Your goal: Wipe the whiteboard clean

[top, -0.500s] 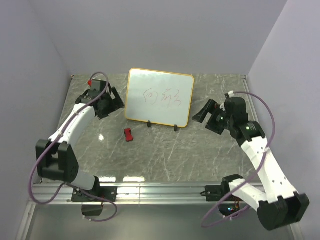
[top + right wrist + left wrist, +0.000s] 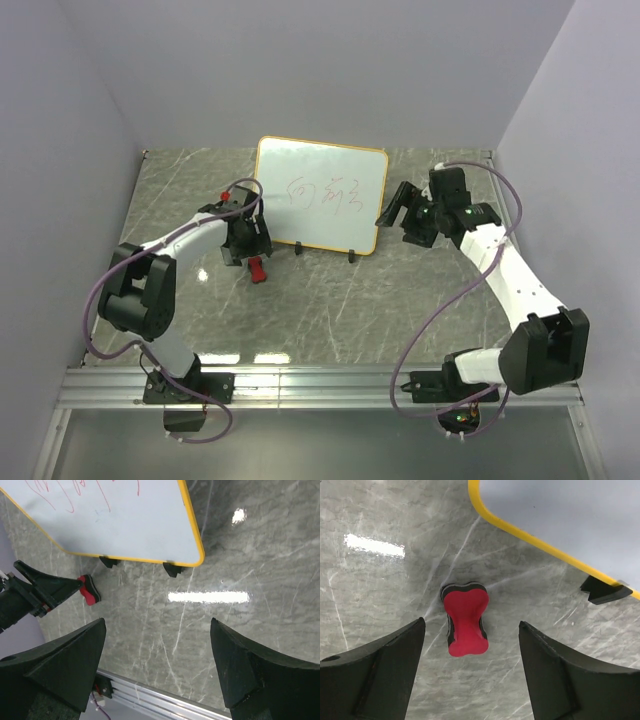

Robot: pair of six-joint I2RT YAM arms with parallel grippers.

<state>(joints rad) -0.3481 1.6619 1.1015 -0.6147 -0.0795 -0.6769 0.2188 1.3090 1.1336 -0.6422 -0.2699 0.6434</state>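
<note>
Yellow-rimmed whiteboard (image 2: 320, 195) at mid-rear of grey marble bench (image 2: 400, 300), long axis left to right, feet on near edge, written face toward overhead camera. Red-and-black eraser (image 2: 465, 620) between spread left fingers (image 2: 385, 665), touching neither: clear only from left wrist. Right fingers (image 2: 65, 665) wide apart, near board's right corner.
</note>
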